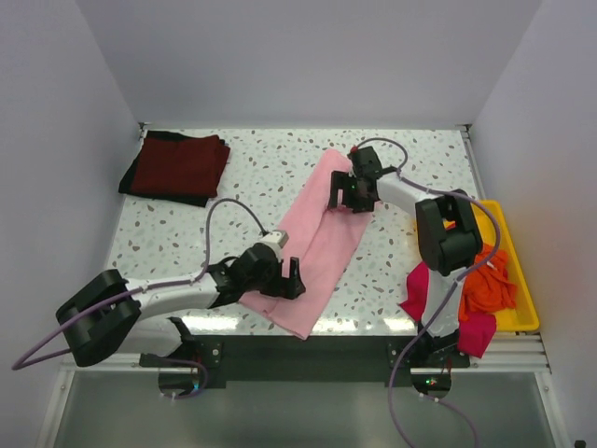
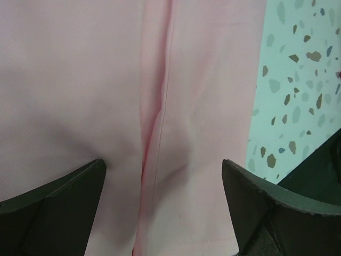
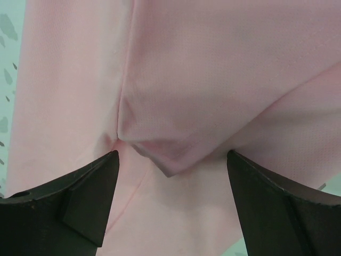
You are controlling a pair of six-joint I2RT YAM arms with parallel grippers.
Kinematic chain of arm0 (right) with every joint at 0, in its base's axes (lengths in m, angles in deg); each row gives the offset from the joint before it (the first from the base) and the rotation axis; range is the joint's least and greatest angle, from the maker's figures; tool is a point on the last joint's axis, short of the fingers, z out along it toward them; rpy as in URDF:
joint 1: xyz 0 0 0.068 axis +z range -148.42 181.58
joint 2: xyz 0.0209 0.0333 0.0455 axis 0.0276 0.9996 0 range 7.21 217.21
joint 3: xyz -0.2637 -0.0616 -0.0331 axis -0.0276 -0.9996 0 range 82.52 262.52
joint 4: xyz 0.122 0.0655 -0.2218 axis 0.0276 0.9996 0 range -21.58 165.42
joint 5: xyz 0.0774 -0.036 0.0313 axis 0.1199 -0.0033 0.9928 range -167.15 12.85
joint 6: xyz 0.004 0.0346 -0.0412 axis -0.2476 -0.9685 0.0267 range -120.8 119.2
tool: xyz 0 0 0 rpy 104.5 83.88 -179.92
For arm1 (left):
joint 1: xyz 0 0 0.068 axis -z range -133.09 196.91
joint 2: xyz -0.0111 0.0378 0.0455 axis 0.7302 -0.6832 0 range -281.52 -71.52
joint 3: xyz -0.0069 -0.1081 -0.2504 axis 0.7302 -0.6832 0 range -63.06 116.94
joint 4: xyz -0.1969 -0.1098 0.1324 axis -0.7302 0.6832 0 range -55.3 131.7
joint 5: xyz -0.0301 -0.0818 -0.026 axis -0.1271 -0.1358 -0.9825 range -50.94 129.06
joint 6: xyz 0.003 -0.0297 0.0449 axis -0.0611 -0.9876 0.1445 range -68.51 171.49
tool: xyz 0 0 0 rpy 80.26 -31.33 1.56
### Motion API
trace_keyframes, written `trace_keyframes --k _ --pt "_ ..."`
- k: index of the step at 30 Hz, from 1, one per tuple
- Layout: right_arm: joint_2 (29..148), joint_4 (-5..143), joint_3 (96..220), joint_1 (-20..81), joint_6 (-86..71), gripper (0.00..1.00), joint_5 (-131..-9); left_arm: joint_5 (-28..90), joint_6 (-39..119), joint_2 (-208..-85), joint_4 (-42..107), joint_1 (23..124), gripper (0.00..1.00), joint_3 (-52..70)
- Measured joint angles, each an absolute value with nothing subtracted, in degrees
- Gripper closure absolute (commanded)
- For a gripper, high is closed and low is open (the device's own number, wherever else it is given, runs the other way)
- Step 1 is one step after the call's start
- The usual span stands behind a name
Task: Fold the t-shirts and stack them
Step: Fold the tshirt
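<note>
A pale pink t-shirt (image 1: 322,233), folded into a long strip, lies diagonally across the middle of the table. My left gripper (image 1: 287,278) stands open over its near end, with the cloth and a lengthwise seam (image 2: 160,96) between the fingers (image 2: 58,208). At the strip's far end my right gripper (image 1: 347,198) is open too, its fingers (image 3: 80,197) either side of a folded corner of pink cloth (image 3: 170,160). Neither holds anything. A folded dark maroon tee (image 1: 182,163) rests on a black one (image 1: 135,187) at the back left.
A shallow yellow tray (image 1: 520,299) sits at the right edge with a crumpled orange tee (image 1: 487,285) in it. A magenta tee (image 1: 420,291) spills over its near left side. White walls close in the speckled table (image 1: 187,233) on three sides.
</note>
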State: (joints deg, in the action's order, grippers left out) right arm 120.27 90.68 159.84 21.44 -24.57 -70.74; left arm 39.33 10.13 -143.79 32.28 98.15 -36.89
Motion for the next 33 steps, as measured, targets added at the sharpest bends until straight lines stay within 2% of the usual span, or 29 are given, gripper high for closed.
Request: trace_keyframes --k 9,16,28,33 --pt "127.98 92.06 171.12 21.44 -24.11 0.14 -72.13 37.28 5.52 -154.52 29.97 105.17 0.04 -28.6" --pt "132.29 93.28 177.76 21.44 -23.84 0.14 -71.98 36.82 4.38 -160.44 31.21 106.83 0.04 -22.29" --pt "134.76 91.86 181.52 21.39 -23.6 0.09 -67.09 37.45 4.58 -160.55 34.34 106.94 0.0 -18.48" --pt "130.37 89.72 177.19 21.41 -23.25 0.08 -65.86 39.99 5.12 -155.72 37.57 106.96 0.0 -18.05"
